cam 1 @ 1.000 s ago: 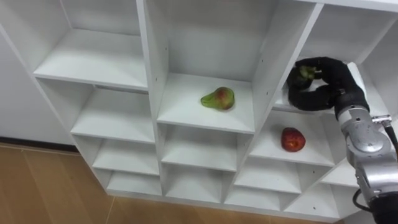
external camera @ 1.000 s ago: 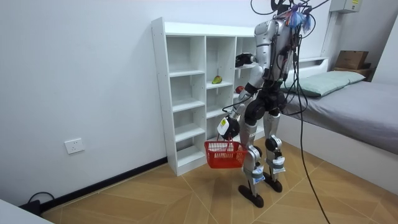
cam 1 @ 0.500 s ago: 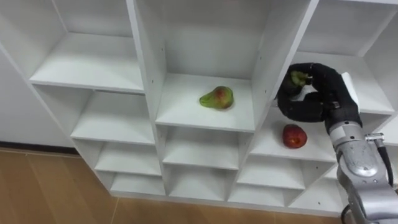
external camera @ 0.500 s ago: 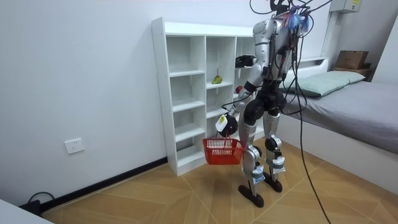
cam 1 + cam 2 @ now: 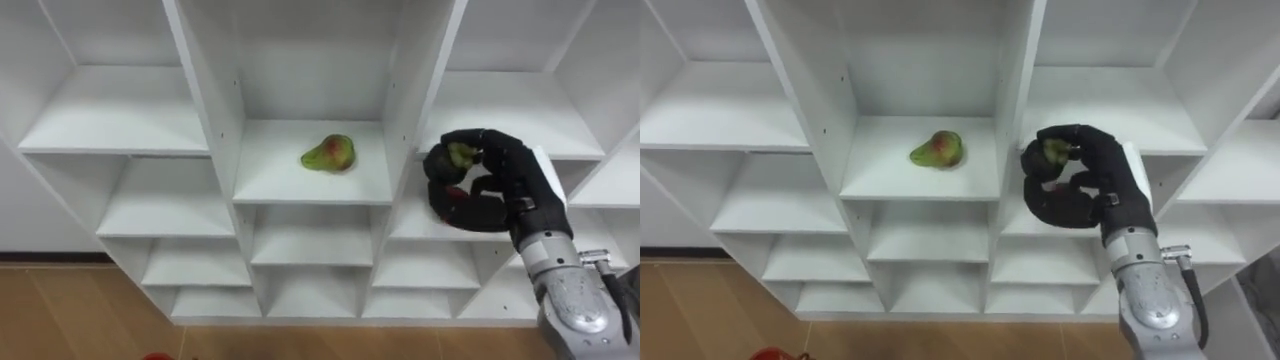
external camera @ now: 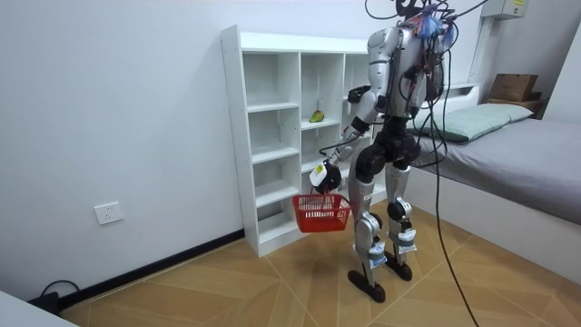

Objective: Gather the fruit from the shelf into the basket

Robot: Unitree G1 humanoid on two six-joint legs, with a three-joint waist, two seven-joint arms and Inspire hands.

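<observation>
Finding: my right robot hand (image 5: 505, 185) is curled round a small dark fruit (image 5: 458, 155), pinched between thumb and fingertips, in front of the closet (image 5: 205, 130), at the mouth of its right column. The fruit is round, dark with a green leafy cap, and wider than a finger.

The basket (image 6: 320, 211) hangs low on my left side, below and left of the loaded hand. It hangs by its handle from my left robot hand (image 6: 320, 175), which is closed on it as far as the room view lets me judge.

Outstanding: a pear (image 5: 328, 153) lies on the middle shelf, one compartment left of my right hand. It is green with a red blush, its long axis runs across the shelf and its narrow end points left. The right hand is the nearer one.
</observation>
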